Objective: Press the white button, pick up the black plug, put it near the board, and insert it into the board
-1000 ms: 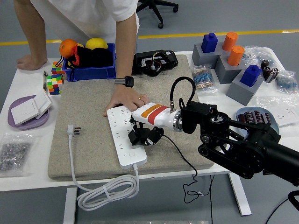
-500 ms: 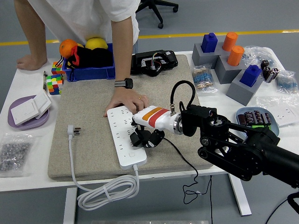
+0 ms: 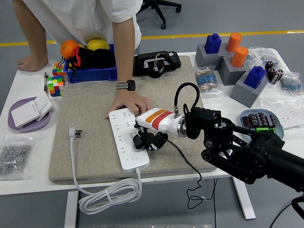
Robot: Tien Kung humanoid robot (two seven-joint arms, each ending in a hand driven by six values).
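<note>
Black right arm [image 3: 242, 154], white forearm shell, orange-red stripes, looping black cable.

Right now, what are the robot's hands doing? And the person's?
Right hand: curled over the strip; it holds a black plug.
Left hand: out of view.
Person's hand: flat, steadying the strip's far end.

power strip [image 3: 126, 138] on mat [image 3: 90, 123] – person's hand [image 3: 127, 103] behind, right hand [image 3: 148, 139] over right side.

Glossy white plastic power strip [image 3: 127, 140] lies on a matt, felt-like grey mat [image 3: 90, 128].
</note>
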